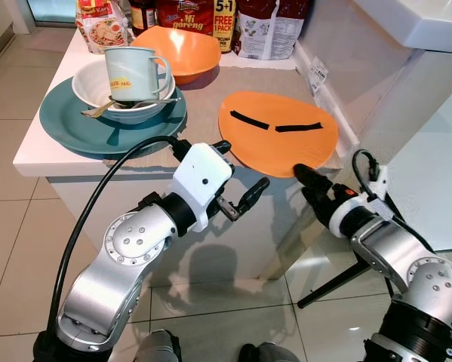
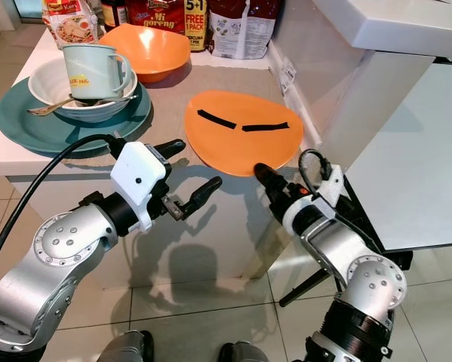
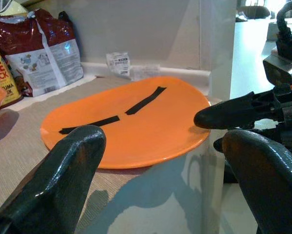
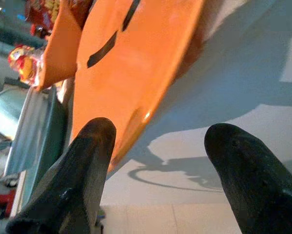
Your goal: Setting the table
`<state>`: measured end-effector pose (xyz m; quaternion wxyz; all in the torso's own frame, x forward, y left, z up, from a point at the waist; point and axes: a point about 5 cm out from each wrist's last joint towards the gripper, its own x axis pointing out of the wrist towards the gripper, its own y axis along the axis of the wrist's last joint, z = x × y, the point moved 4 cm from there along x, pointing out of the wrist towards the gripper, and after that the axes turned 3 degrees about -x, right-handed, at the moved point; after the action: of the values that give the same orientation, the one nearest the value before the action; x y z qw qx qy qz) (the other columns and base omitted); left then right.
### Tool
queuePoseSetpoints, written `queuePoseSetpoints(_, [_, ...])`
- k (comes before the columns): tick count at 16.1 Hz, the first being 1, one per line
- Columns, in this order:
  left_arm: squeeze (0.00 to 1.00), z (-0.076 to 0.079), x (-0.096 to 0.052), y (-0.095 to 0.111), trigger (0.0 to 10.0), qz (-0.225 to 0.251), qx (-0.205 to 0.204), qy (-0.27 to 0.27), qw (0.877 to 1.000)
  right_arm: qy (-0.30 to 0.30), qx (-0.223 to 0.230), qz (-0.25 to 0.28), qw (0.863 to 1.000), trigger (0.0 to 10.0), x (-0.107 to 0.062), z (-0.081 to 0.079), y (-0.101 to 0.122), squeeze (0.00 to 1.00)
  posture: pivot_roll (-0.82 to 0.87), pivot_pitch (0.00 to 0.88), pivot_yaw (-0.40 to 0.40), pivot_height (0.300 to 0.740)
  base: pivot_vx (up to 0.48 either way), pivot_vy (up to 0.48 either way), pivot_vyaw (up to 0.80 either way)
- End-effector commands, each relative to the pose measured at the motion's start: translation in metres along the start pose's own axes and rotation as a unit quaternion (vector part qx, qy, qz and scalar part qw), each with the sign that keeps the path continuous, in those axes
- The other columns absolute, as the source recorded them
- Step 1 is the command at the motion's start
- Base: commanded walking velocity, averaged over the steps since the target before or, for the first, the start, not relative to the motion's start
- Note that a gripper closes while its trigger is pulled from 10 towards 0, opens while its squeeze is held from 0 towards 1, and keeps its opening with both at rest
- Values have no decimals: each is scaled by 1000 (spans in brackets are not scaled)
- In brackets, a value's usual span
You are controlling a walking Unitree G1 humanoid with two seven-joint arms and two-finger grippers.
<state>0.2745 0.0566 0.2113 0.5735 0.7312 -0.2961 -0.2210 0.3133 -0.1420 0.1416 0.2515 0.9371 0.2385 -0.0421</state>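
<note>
Though the food packets (image 1: pixel 210 19) at the back of the counter (image 1: pixel 44 154) are cut off, I see my right gripper (image 1: pixel 310 183) with jaws released at the orange plate (image 1: pixel 278 132), whose near rim overhangs the counter edge between them. My left gripper (image 1: pixel 241 173) waits spread just beside it. Beyond sit an orange bowl (image 1: pixel 182 51) and a mug (image 1: pixel 135 73) in a white bowl (image 1: pixel 90 87) on a teal plate (image 1: pixel 67 124).

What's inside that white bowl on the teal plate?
In the white bowl on the teal plate stands a pale green mug, with a spoon resting over the rim. The bowl's bottom is covered by the mug, so anything beneath stays unseen.
</note>
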Motion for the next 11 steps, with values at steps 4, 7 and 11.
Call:
queuePoseSetpoints(4, [0, 6, -1, 5, 10000, 10, 4, -12, 1000, 14, 12, 8, 1000, 1490, 12, 4, 3, 0, 104, 106, -90, 740, 0, 0, 0])
queuePoseSetpoints(7, [0, 5, -1, 6, 10000, 11, 5, -11, 1000, 25, 12, 14, 1000, 0, 16, 3, 7, 0, 107, 106, -91, 740, 0, 0, 0])
queuePoseSetpoints(11, [0, 5, -1, 5, 10000, 10, 5, -12, 1000, 29, 10, 15, 999, 0, 20, 4, 8, 0, 108, 106, -91, 740, 0, 0, 0])
